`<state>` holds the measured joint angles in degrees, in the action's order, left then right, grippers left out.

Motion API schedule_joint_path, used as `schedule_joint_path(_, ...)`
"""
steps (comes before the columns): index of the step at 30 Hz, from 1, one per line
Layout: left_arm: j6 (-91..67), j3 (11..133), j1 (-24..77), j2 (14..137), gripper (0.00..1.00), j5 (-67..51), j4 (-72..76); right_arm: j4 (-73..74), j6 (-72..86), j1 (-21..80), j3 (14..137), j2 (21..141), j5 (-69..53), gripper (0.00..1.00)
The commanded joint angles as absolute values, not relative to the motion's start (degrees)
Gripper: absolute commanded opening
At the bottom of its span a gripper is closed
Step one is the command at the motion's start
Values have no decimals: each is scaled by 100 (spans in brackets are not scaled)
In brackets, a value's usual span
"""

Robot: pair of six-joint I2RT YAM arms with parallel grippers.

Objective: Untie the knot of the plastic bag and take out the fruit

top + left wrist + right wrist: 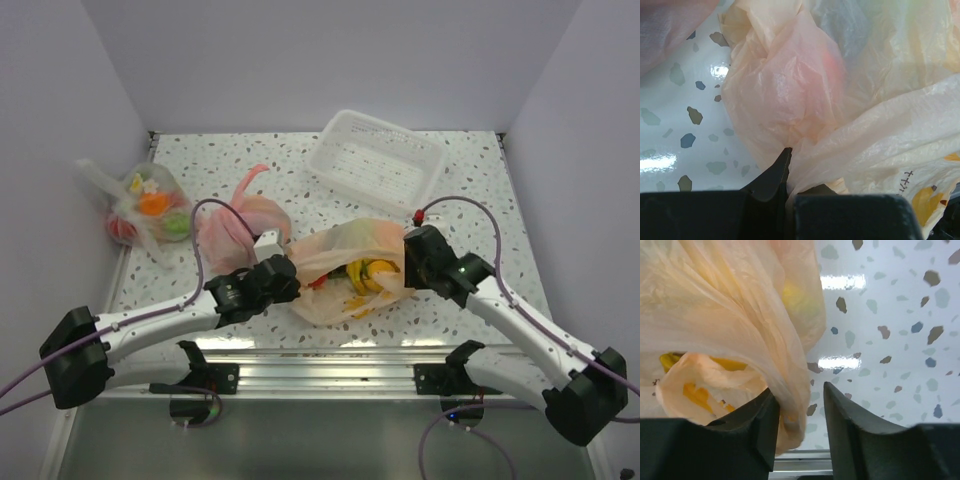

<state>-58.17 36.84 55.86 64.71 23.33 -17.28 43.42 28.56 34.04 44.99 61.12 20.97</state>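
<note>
The left gripper (791,184) is clenched on a fold of the plastic bag (342,246). In the left wrist view its two dark fingers (776,172) stand almost together, with the thin peach film pinched between them. It holds the left side of the bag, low over the speckled table (250,150).

Behind this arm, at the far left, a clear bag (150,210) with flower print sits on the table. A pink bag (235,225) lies between it and the peach one, just beside the left gripper.

The plastic bag lies in the middle of the table, near the front edge and between the two grippers. Inside it the fruit (368,276) shows as yellow and orange pieces, with something red more to the left.

The right gripper (800,415) is at the right side of the bag. Its fingers (842,412) stand apart with a clear gap. A fold of film hangs into this gap and lies against one finger, but it seems not to be squeezed. I cannot be fully sure from this angle.

At the back right a white plastic tray (378,160) lies just behind the bag.
</note>
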Motion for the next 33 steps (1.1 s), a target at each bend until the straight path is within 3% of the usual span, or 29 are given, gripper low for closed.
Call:
schedule_joint_path(1, -5968, 3665, 5625, 6302, 1, 2610, -1600, 4395, 2796, 3498, 4876, 5215, 2444, 45)
schedule_joint_path(3, -5950, 3691, 5625, 6345, 1, 2567, -1565, 4499, 2463, 3585, 5158, 5177, 2216, 56)
schedule_joint_path(5, -5959, 3744, 5625, 6407, 1, 2505, -1512, 4553, 2268, 3856, 5571, 5377, 1785, 59)
schedule_joint_path(11, -5933, 3876, 5669, 6574, 1, 2470, -1538, 4035, 2171, 5096, 5994, 6177, 1581, 61)
schedule_joint_path(20, -5959, 3832, 5678, 6460, 1, 2602, -1644, 3709, 2328, 5370, 6039, 7461, 1898, 63)
schedule_joint_path(23, -5941, 3832, 5669, 6460, 1, 2610, -1644, 4164, 2879, 5248, 5792, 7602, 2547, 54)
schedule_joint_path(24, -5941, 3832, 5678, 6451, 1, 2610, -1670, 4540, 3083, 5134, 5653, 7576, 2862, 39)
schedule_joint_path(27, -5941, 3788, 5678, 6416, 1, 2619, -1653, 4606, 3427, 4388, 5127, 7094, 2813, 23)
schedule_joint_path(33, -5950, 3744, 5678, 6381, 2, 2628, -1644, 4053, 3682, 2989, 4396, 6153, 2400, 15)
